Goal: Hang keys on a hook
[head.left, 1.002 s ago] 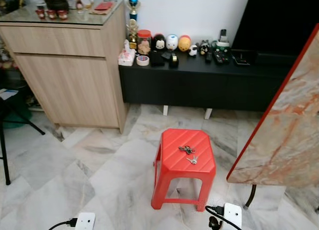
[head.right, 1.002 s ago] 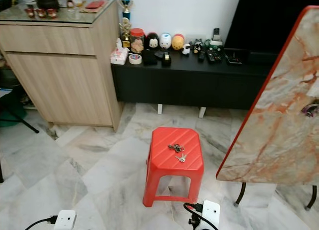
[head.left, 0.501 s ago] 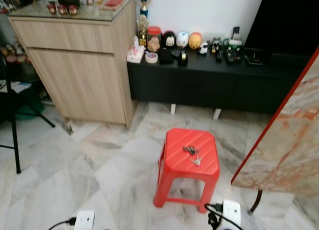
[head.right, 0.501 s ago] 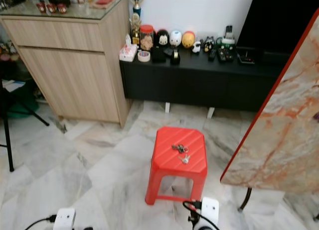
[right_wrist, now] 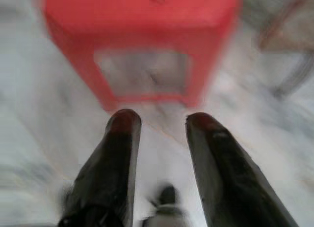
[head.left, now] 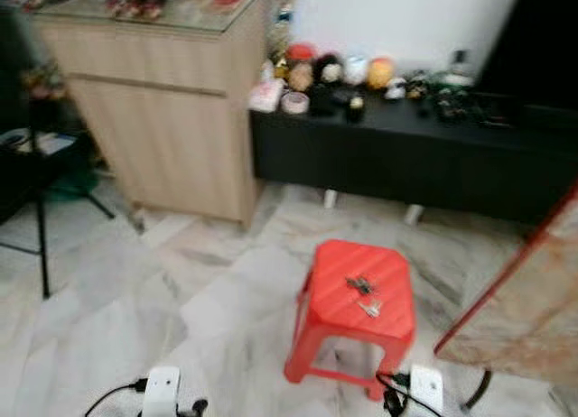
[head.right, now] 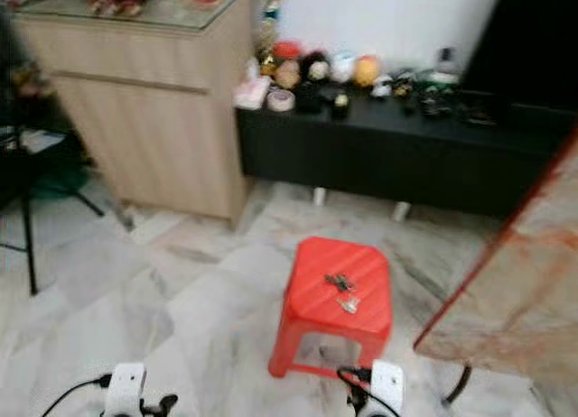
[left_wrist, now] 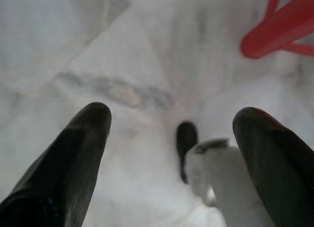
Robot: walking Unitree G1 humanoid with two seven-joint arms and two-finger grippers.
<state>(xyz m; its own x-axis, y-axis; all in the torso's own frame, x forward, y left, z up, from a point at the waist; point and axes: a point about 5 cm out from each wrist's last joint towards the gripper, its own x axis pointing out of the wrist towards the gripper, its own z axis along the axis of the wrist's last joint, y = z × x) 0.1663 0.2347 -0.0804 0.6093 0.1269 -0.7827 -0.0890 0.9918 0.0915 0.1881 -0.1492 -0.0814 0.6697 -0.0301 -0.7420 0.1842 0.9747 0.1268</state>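
Left eye view: blurred throughout, fine detail lost.
Landmark: red stool (head.left: 354,309), plastic, four-legged, upright on marble floor (head.left: 135,291).
Keys (head.left: 364,291): small bunch lying flat on stool seat, near its middle, touched by neither gripper.
Left gripper (left_wrist: 171,119): well above floor, to the left of stool and apart from it; two black fingers (left_wrist: 73,158) spread wide, nothing between them; one red stool leg at the edge of its wrist view.
Right gripper (right_wrist: 163,120): well above floor, just before the stool's near side; fingers parted by a narrow gap, holding nothing; keys partly visible at the top edge of its wrist view.
Black cabinet (head.left: 424,155): long, low, beyond stool against white wall; row of small round figurines and dark items on top, too blurred to name.
Wooden cabinet (head.left: 172,119): taller, beyond stool and to its left, touching the black cabinet's left end.
Marble-patterned panel (head.left: 533,300): red-edged, tilted, just right of stool.
Black stand leg (head.left: 41,245): far left of stool.
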